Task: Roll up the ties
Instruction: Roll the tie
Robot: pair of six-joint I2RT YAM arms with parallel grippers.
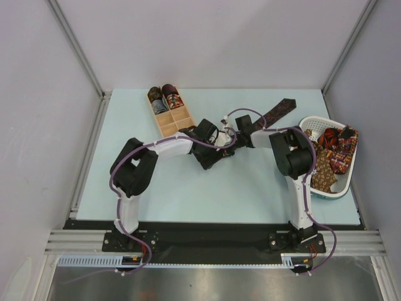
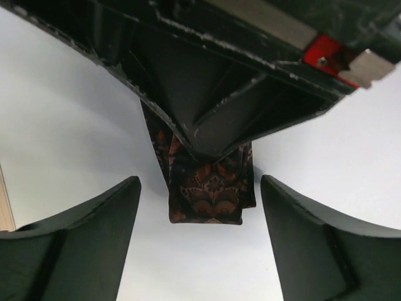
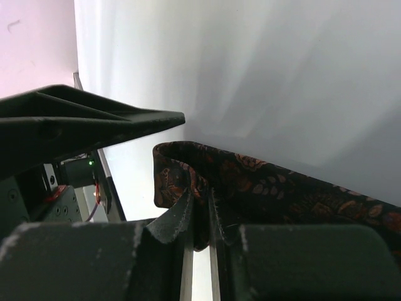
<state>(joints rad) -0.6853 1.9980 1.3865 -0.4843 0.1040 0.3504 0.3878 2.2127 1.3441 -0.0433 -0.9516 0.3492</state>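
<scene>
At table [image 1: 250, 188] centre: dark tie [image 3: 263, 182] clamped by right tool [image 3: 199, 213]; left tool [image 2: 199, 183] stood apart.
Folded end of the tie lay between the left tool's spread jaws, untouched, its tail running toward the far right. Fabric appeared soft, light and slippery, liable to uncoil; grip was best taken across the fold's full width.

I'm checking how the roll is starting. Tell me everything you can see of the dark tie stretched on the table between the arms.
The dark tie is a long, narrow strip of woven-looking fabric, maroon-brown with an orange-red floral pattern. It lies on the pale table, running diagonally toward the back right. Its near end is folded over, and the right end effector is shut on that fold. The left end effector stands open astride the folded end, not touching the cloth.
</scene>
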